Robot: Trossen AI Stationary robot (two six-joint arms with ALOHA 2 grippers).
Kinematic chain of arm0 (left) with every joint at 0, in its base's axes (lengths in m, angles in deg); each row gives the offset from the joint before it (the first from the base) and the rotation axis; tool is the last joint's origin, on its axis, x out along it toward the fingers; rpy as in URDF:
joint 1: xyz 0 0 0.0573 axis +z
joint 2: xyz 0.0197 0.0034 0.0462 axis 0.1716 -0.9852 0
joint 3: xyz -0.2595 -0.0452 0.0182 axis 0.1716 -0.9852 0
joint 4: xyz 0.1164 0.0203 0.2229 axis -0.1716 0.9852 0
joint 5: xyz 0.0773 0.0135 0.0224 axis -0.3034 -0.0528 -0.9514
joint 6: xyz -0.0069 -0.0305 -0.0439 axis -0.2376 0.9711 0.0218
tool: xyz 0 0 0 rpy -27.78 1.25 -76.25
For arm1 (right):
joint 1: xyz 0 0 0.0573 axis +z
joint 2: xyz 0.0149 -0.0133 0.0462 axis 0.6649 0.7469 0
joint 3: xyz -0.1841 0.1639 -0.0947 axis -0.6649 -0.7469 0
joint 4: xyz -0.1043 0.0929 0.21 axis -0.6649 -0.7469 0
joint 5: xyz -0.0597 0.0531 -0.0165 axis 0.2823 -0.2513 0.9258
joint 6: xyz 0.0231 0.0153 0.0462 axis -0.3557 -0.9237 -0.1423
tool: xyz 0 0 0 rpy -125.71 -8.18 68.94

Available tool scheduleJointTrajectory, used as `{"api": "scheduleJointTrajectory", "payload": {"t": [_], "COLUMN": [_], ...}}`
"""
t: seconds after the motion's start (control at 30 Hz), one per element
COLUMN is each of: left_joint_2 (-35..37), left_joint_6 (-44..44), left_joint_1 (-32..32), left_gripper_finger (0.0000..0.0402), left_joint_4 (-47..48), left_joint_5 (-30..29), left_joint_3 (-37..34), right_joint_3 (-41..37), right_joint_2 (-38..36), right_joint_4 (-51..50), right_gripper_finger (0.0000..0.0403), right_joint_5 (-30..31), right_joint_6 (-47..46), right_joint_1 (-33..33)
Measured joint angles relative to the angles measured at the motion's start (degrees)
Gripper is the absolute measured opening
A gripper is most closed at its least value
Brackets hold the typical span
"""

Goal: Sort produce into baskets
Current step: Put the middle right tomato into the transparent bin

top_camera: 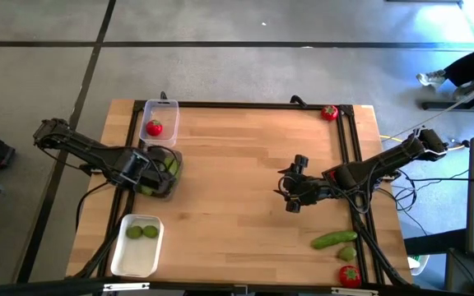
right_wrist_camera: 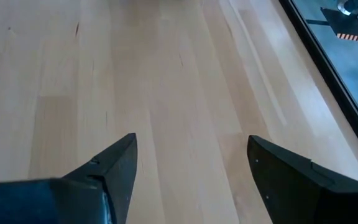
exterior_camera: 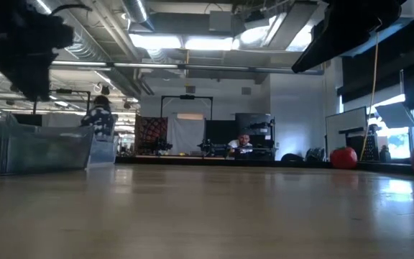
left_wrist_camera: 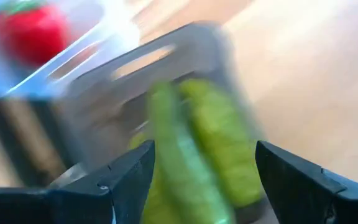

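Observation:
My left gripper (top_camera: 155,174) is open above the middle clear bin (top_camera: 174,156) at the table's left side. Green cucumbers (left_wrist_camera: 210,130) lie in that bin, beyond the open fingers in the left wrist view (left_wrist_camera: 204,155). The far clear bin (top_camera: 161,105) holds a red tomato (top_camera: 154,127). The white bin (top_camera: 130,259) at the near left holds two limes (top_camera: 141,233). My right gripper (top_camera: 289,195) is open and empty over bare wood right of the table's middle; it also shows in the right wrist view (right_wrist_camera: 191,143).
A loose cucumber (top_camera: 333,239) and a tomato (top_camera: 349,275) lie at the table's near right corner. Another tomato (top_camera: 329,113) sits at the far right corner. A dark frame (top_camera: 348,148) edges the table. People show in the room beyond the table.

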Motion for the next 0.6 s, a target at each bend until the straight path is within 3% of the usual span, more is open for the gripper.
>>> {"api": "scheduleJointTrajectory", "payload": {"t": [0.37,0.6], "left_joint_2": [-0.1,-0.1], "left_joint_6": [-27.6,-34.5], "left_joint_1": [0.0,0.0], "left_gripper_finger": [0.0272,0.0272], "left_joint_4": [-35.8,-43.4], "left_joint_5": [-3.9,-4.4], "left_joint_3": [0.1,0.1], "right_joint_3": [0.0,0.0], "right_joint_2": [-0.1,-1.8], "right_joint_4": [-6.3,-22.5], "right_gripper_finger": [0.0271,0.0271], "right_joint_5": [-0.6,-2.0], "right_joint_6": [-4.3,-13.6], "right_joint_1": [-0.6,-6.6]}}
